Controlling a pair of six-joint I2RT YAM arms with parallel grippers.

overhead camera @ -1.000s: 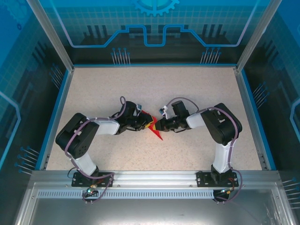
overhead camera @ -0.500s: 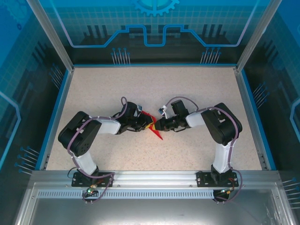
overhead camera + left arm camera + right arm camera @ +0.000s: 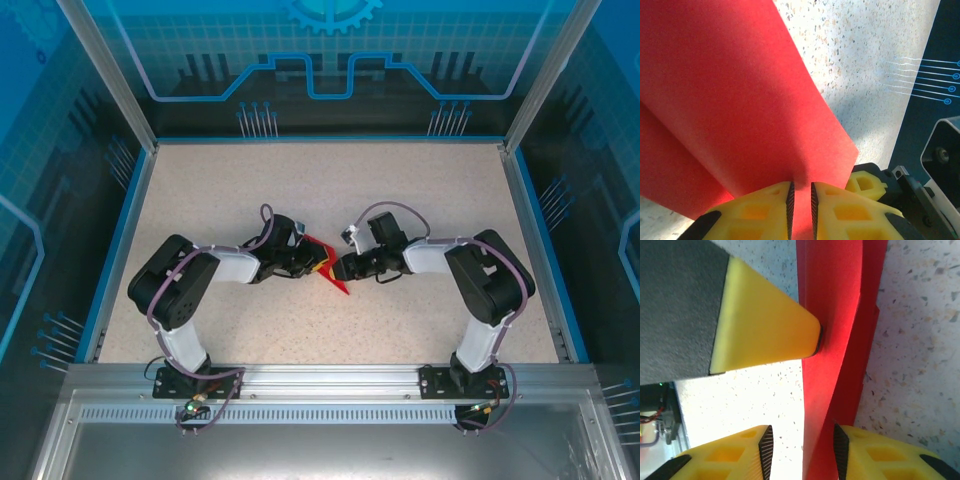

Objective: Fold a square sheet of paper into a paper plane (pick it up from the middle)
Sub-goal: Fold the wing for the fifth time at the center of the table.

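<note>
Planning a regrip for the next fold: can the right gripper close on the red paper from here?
Probably yes: the red paper stands between the open jaws of the right gripper; the left gripper pinches it close by, so clearance looks tight.

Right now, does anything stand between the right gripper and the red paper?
Nothing visible does. The red paper lies in the gap between the open fingers of the right gripper. The left gripper pinches the same sheet from the other side. Its yellow finger meets the paper farther along, outside that gap.
</note>
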